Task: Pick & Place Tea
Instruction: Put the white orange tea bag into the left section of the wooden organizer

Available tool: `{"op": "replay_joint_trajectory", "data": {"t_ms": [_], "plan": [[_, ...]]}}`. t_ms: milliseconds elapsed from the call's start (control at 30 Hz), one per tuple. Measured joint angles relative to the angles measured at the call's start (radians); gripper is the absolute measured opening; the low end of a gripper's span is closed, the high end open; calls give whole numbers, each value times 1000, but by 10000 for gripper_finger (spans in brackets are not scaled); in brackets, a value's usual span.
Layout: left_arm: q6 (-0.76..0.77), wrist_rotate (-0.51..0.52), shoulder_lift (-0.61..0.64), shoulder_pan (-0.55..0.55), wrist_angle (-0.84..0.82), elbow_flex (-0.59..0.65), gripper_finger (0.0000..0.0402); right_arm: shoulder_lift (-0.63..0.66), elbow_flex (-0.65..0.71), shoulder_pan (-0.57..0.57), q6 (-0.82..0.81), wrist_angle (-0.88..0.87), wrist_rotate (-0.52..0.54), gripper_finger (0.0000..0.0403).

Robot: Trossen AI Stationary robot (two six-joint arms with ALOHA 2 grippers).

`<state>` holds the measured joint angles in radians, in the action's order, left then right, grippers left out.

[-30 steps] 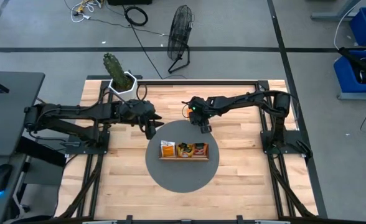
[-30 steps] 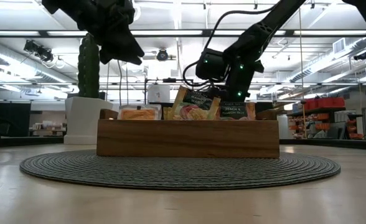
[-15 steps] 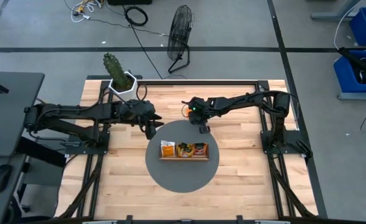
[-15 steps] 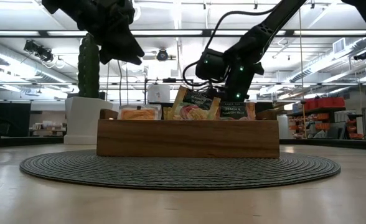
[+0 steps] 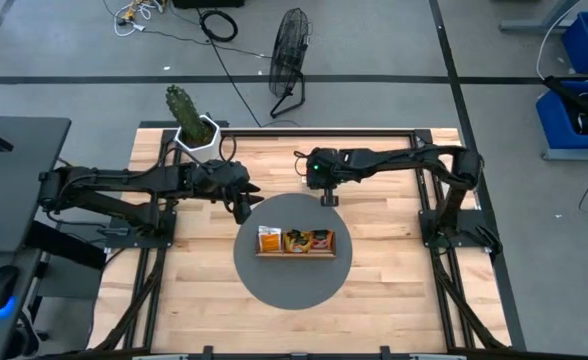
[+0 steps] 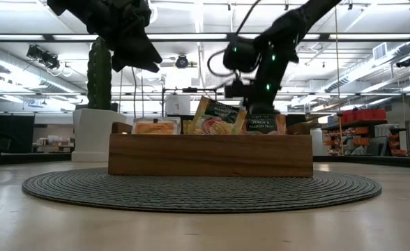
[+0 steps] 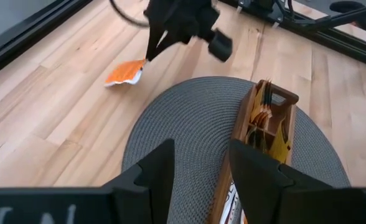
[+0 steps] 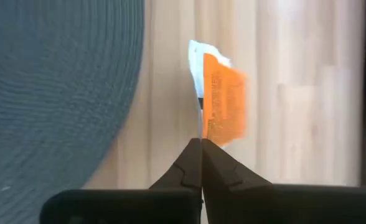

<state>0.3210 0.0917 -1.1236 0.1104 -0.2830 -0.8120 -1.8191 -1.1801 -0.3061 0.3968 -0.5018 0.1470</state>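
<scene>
Just beyond the far edge of the round grey mat (image 5: 292,285), the right claw (image 8: 201,144) has its fingers pressed together on the edge of an orange tea sachet (image 8: 223,107). From the right wrist view the sachet stands out past the fingertips over bare wood, with the mat's curved edge off to one side of the claw. From the left wrist view the same orange sachet (image 7: 124,72) hangs from the tip of the right claw (image 7: 150,55), close above the desk (image 5: 394,300) and beside the mat (image 7: 183,130), not over it.

Nearer the front of the desk than the right claw, the wooden compartment tray (image 5: 294,252) sits in the middle of the mat. Upright sachets fill it: an orange-and-white one (image 5: 268,239) at the end toward the left arm, a yellow one with dark print (image 5: 295,240) in the middle, and a reddish one (image 5: 320,239) at the end below the right claw. In the low view these sachets (image 6: 219,116) stick up above the tray's front wall (image 6: 210,155).

The left claw (image 5: 242,206) hovers above the mat's far-left edge, its fingers (image 7: 155,171) spread apart and holding nothing; the tray (image 7: 258,124) lies ahead of it. Behind the left arm, a potted cactus (image 5: 186,115) stands at the desk's far corner.
</scene>
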Motion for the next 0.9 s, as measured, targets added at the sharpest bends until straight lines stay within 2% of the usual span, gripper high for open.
{"op": "replay_joint_trajectory", "data": {"t_ms": [200, 433, 600, 800, 900], "plan": [[-26, 0, 0, 0, 28, 0, 156, 82, -82, 4, -108, -122, -67, 1], [-159, 0, 0, 6, 200, 0, 156, 115, -237, 36, -224, -304, -162, 0], [-223, 0, 0, 12, 271, 0, 156, 114, -368, 98, -250, -379, -167, 0], [-352, 1, 0, 28, 274, 0, 156, 114, -522, 156, -311, -450, -166, 0], [-364, 0, 0, 36, 277, 0, 156, 114, -582, 188, -331, -465, -163, 0]]}}
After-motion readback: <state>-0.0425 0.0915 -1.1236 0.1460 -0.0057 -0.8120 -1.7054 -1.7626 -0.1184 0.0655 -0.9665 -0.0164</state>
